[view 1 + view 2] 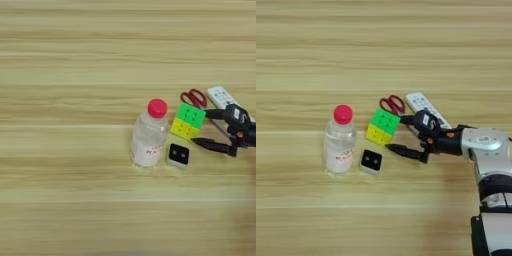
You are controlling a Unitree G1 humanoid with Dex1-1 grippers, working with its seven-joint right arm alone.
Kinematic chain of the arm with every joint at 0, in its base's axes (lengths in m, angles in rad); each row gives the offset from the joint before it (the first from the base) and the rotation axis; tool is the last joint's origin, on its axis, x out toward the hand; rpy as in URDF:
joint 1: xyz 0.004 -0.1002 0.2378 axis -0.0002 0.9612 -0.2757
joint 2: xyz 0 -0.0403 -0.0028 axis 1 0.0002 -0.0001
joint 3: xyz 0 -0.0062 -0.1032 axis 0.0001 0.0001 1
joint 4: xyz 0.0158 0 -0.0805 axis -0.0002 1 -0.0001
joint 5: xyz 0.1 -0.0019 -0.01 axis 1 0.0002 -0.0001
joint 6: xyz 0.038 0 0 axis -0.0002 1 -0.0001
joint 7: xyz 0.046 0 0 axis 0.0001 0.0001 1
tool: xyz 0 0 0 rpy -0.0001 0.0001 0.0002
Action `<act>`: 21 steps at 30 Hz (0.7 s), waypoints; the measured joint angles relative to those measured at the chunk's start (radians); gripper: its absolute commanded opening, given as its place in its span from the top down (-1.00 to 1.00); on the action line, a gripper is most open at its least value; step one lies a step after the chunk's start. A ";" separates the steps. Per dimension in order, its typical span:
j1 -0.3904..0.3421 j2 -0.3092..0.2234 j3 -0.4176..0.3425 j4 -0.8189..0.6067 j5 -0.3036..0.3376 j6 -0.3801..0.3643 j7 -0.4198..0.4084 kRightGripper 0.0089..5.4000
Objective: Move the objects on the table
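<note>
A clear plastic bottle (339,147) with a red cap stands upright on the table (316,55). Just right of its base lies a small white box (371,161) with a black face. A green-yellow puzzle cube (382,127) sits right of the bottle. Behind the cube are the red-handled scissors (392,105) and a white remote control (422,105), partly covered by the gripper. My right gripper (394,133) is open at the cube's right side. One black finger reaches the cube's right corner and the other lies just below its lower edge. Nothing is held.
My silver forearm (485,142) comes in from the right edge. Wide bare wood stretches across the far half, the left side and the near strip of the table.
</note>
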 measured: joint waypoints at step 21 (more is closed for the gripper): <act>-0.009 0.012 -0.044 -0.027 0.063 -0.002 0.010 -0.99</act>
